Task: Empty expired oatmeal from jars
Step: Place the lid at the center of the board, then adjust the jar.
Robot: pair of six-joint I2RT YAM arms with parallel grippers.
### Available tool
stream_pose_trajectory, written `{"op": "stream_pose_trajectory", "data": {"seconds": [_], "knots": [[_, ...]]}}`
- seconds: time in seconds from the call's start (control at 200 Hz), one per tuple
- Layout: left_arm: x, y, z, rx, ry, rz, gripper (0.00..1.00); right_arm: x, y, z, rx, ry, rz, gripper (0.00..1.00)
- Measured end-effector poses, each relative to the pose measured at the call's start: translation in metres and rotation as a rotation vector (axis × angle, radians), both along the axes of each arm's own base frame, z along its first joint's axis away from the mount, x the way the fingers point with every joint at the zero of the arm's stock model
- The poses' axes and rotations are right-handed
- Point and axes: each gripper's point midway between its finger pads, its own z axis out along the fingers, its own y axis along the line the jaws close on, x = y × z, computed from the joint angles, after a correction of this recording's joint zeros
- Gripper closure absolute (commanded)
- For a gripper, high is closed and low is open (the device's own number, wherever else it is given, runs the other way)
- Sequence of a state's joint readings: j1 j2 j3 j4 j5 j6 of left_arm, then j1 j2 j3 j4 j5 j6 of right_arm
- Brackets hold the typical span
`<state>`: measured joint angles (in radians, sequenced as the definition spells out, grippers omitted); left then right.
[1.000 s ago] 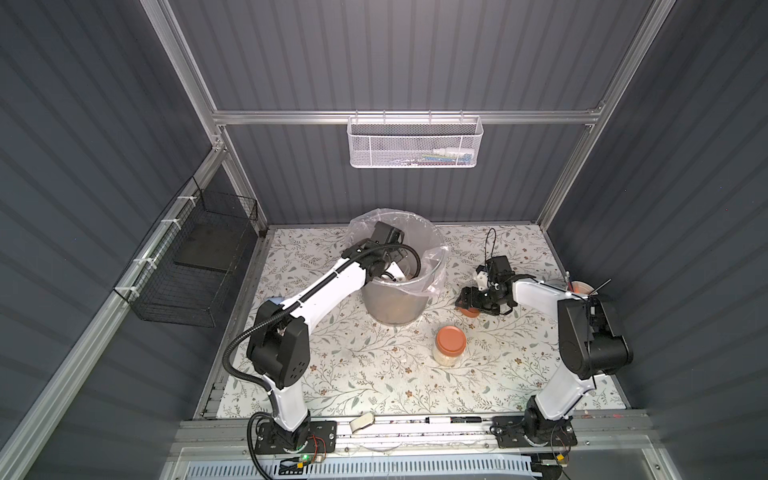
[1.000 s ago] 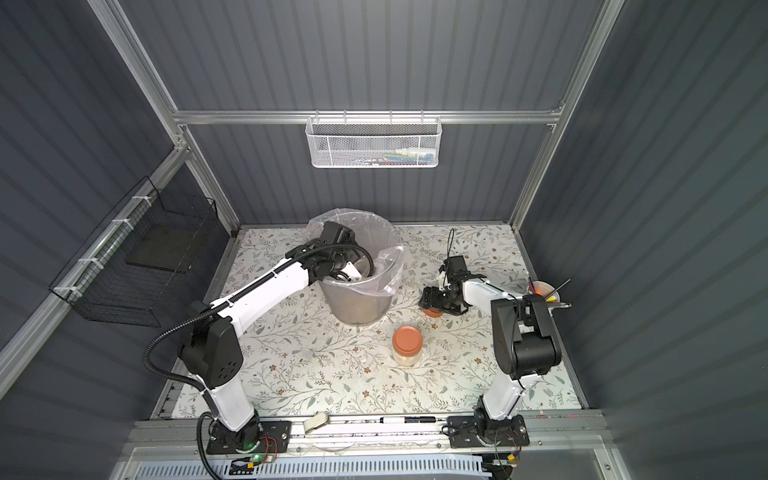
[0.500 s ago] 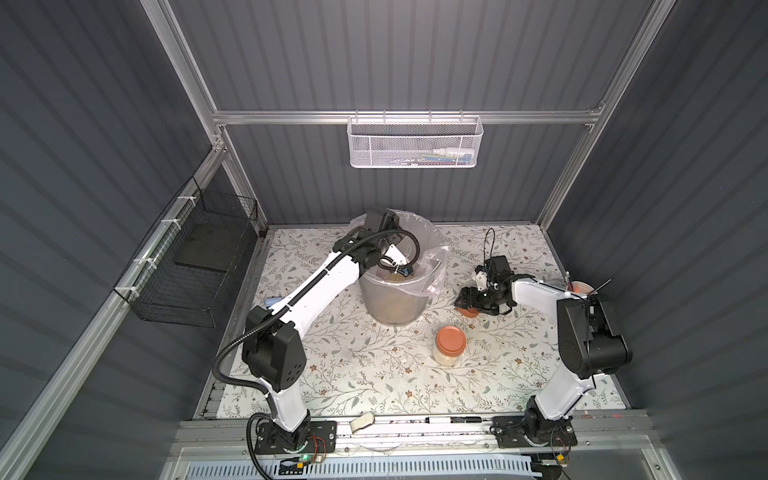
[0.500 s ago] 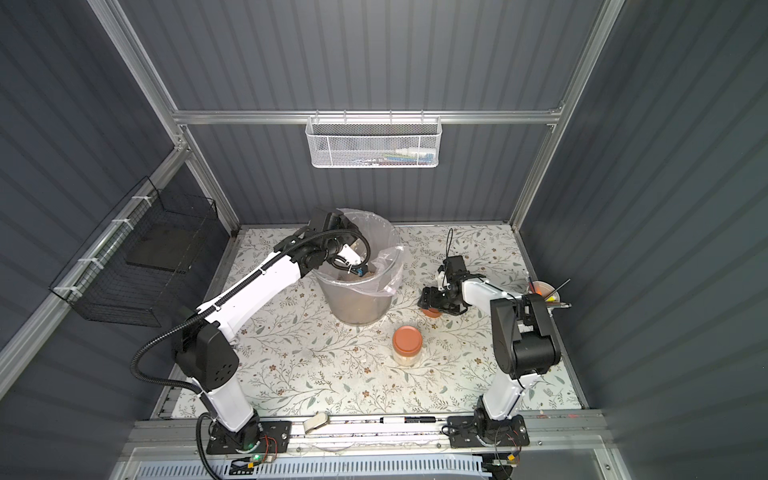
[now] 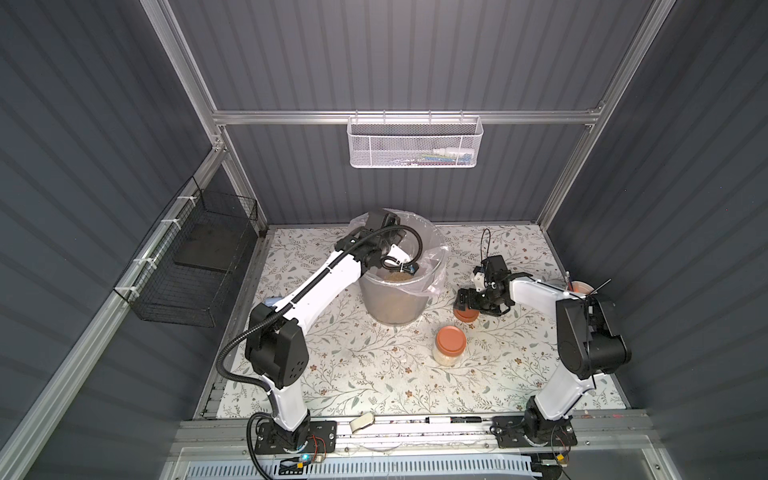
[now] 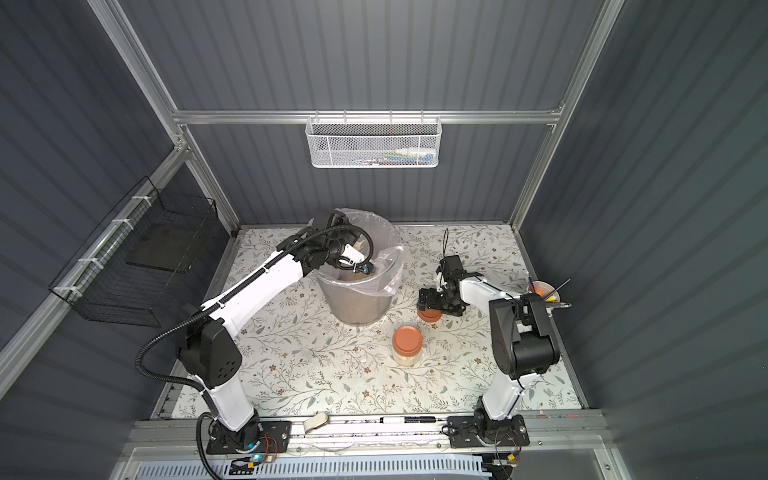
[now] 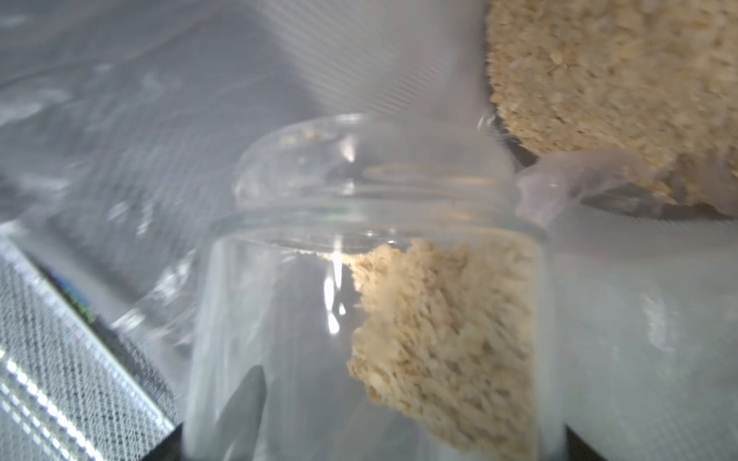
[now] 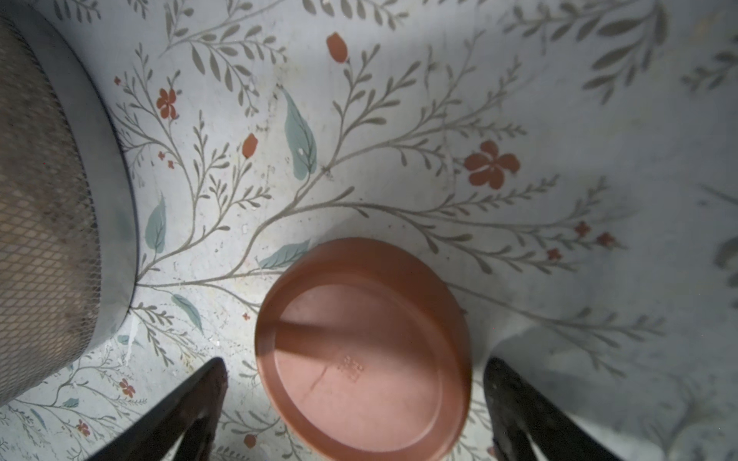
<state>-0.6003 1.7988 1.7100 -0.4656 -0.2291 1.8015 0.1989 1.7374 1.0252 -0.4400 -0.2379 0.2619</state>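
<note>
In both top views, the left arm (image 5: 328, 282) is being reached over the left rim of the bin (image 5: 390, 307), with its tip dipped inside the liner. A closed jar (image 5: 450, 347) is being left standing nearer the front, closer to the right arm. The right gripper (image 5: 462, 308) is being held just above a lid (image 5: 467, 317) lying right of the bin.

In the left wrist view, the open jar (image 7: 359, 287) is being pinched by the left gripper (image 7: 371, 447). Its long axis is running straight away from the jaws, with the mouth aimed into the bin. A clump of oatmeal (image 7: 447, 343) is being kept back against one wall, so steeper tipping is judged necessary.

In the right wrist view, the fingers (image 8: 191, 411) are being held spread on either side of the lid, touching nothing.
</note>
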Motion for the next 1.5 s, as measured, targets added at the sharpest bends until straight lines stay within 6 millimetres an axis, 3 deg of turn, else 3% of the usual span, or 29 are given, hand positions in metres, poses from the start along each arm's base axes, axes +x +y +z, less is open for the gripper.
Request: {"op": "stream_pose_trajectory", "data": {"seconds": [0.245,0.555,0.775,0.936,1.041,1.256,1.386,1.501], "knots": [[-0.010,-0.006,0.035,-0.287,0.069,0.113,1.00,0.001,-0.005,0.032,-0.016,-0.068,-0.014,0.01],[-0.050,0.025,0.095,-0.620,0.123,0.225,1.00,0.007,-0.008,0.081,-0.011,-0.182,-0.032,0.01],[-0.067,0.047,0.097,-0.806,0.205,0.306,1.00,0.009,-0.011,0.120,-0.018,-0.264,-0.024,0.01],[-0.075,0.053,0.093,-0.951,0.285,0.369,1.00,0.008,-0.007,0.173,0.021,-0.401,-0.009,0.01],[-0.080,0.049,0.100,-1.079,0.337,0.381,1.00,0.004,0.009,0.219,0.072,-0.520,0.041,0.01],[-0.090,0.039,0.133,-1.356,0.447,0.373,1.00,-0.018,0.069,0.309,0.258,-0.745,0.223,0.01],[-0.093,0.033,0.143,-1.476,0.527,0.374,1.00,-0.028,0.098,0.341,0.403,-0.823,0.292,0.01],[-0.098,0.028,0.137,-1.546,0.626,0.391,1.00,-0.035,0.125,0.366,0.545,-0.874,0.347,0.01]]}}
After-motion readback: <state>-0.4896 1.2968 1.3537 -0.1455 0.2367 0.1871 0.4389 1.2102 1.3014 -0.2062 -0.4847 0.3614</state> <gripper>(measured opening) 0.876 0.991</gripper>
